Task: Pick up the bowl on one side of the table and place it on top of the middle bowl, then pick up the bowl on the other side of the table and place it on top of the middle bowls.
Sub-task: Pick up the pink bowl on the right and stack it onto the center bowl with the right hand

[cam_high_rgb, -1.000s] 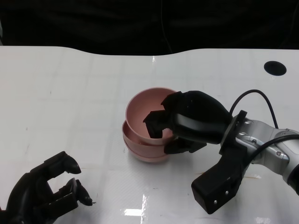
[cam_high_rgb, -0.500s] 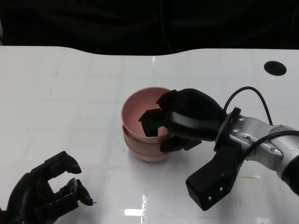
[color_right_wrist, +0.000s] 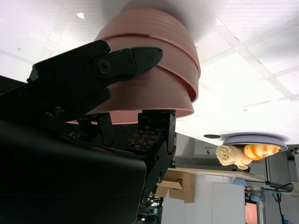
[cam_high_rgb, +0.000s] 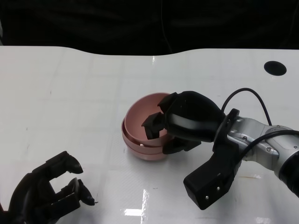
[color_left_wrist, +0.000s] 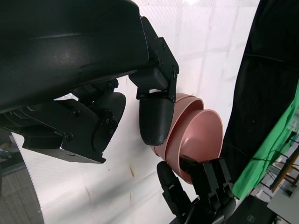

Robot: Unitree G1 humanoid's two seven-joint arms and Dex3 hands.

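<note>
three pink bowls [cam_high_rgb: 140,135] nested in one stack on my one white table [cam_high_rgb: 70,93] — and my two black hands — left [cam_high_rgb: 44,196], right [cam_high_rgb: 180,123].

A stack of bowls [cam_high_rgb: 145,149] sits on the table [cam_high_rgb: 70,93] just below the head view's centre. The top bowl [cam_high_rgb: 142,119] lies tilted in the stack, its opening turned toward the left. The right hand [cam_high_rgb: 180,122] comes in from the lower right and grips that bowl's right rim, fingers inside and outside. The left hand [cam_high_rgb: 44,196] hangs in the lower left corner, well apart from the stack.
</note>
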